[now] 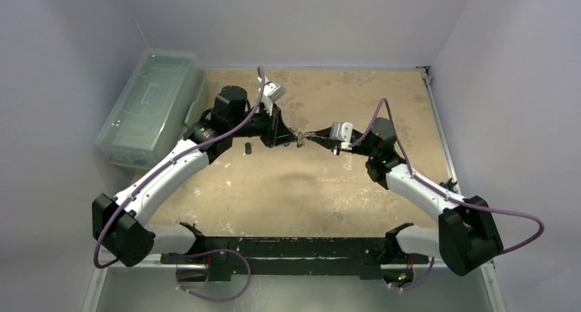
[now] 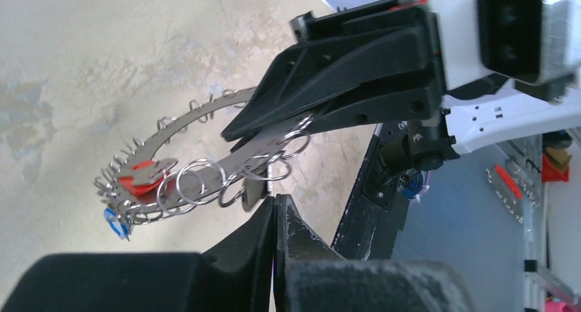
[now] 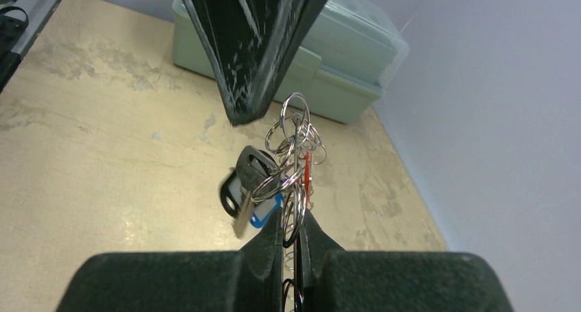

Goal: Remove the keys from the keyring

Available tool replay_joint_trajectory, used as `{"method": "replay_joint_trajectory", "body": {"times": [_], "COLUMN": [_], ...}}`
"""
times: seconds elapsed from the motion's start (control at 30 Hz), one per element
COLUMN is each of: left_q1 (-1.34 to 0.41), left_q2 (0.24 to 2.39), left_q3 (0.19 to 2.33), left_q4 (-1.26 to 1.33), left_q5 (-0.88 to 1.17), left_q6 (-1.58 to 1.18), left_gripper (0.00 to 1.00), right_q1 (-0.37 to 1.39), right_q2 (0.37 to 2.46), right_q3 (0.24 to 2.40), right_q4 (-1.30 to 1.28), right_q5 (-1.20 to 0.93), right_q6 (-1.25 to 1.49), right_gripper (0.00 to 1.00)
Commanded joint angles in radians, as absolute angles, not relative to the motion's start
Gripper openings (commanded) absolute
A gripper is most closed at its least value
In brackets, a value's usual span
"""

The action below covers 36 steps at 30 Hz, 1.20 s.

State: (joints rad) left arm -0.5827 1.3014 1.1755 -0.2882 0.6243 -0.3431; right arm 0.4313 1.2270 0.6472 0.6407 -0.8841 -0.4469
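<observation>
One keyring (image 2: pixel 178 125), seemingly aloft, right claw (image 3: pixel 294 223) pinching

Two arms, a gripper apiece, so two: the left gripper (image 2: pixel 275 206) and the right gripper (image 3: pixel 293 224). One keyring (image 2: pixel 175 127). Its keys (image 3: pixel 250 168) hang too bunched to count – one black head, one blue and one red show. One clear lidded box (image 1: pixel 152 106), one small dark object (image 1: pixel 247 147), one table (image 1: pixel 329 188)
</observation>
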Motion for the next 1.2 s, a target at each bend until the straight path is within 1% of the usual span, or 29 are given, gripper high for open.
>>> {"method": "replay_joint_trajectory", "body": {"times": [0.0, 0.1, 0.2, 0.27, 0.33, 0.43, 0.5, 0.53, 0.73, 0.87, 1.03, 1.17], "left_q1": [-0.580, -0.579, -0.581, -0.584, -0.616, -0.756, -0.819, -0.835, -0.839, -0.839, -0.839, -0.839], "left_q2": [1.199, 1.162, 1.153, 1.168, 1.188, 1.212, 1.222, 1.230, 1.326, 1.331, 1.340, 1.352], "left_q3": [1.175, 1.193, 1.259, 1.315, 1.367, 1.383, 1.388, 1.395, 1.495, 1.491, 1.489, 1.495], "left_q4": [-0.139, -0.143, -0.248, -0.372, -0.526, -0.678, -0.733, -0.737, -0.838, -0.833, -0.872, -0.899], "left_q5": [0.681, 0.654, 0.603, 0.570, 0.526, 0.309, 0.252, 0.242, 0.248, 0.260, 0.276, 0.317], "left_q6": [-0.231, -0.077, 0.231, 0.455, 0.749, 0.993, 1.093, 1.101, 1.147, 1.164, 1.187, 1.188], "left_gripper": [0.02, 0.20, 0.37, 0.43, 0.46, 0.47, 0.46, 0.46, 0.41, 0.38, 0.31, 0.30], "right_q1": [0.429, 0.428, 0.428, 0.429, 0.430, 0.439, 0.455, 0.460, 0.476, 0.494, 0.499, 0.502], "right_q2": [1.199, 1.201, 1.203, 1.204, 1.206, 1.214, 1.218, 1.217, 1.215, 1.213, 1.212, 1.215], "right_q3": [0.671, 0.668, 0.675, 0.689, 0.709, 0.756, 0.790, 0.798, 0.801, 0.808, 0.812, 0.818], "right_q4": [0.723, 0.762, 0.764, 0.723, 0.654, 0.511, 0.395, 0.361, 0.282, 0.208, 0.181, 0.172], "right_q5": [-0.869, -0.882, -0.897, -0.905, -0.908, -0.920, -0.932, -0.939, -0.992, -0.995, -0.997, -1.000], "right_q6": [-0.390, -0.300, -0.235, -0.217, -0.220, -0.261, -0.304, -0.310, -0.341, -0.424, -0.445, -0.451], "right_gripper": [0.00, 0.00, 0.00, 0.00, 0.00, 0.00, 0.00, 0.00, 0.00, 0.00, 0.00, 0.00]}}
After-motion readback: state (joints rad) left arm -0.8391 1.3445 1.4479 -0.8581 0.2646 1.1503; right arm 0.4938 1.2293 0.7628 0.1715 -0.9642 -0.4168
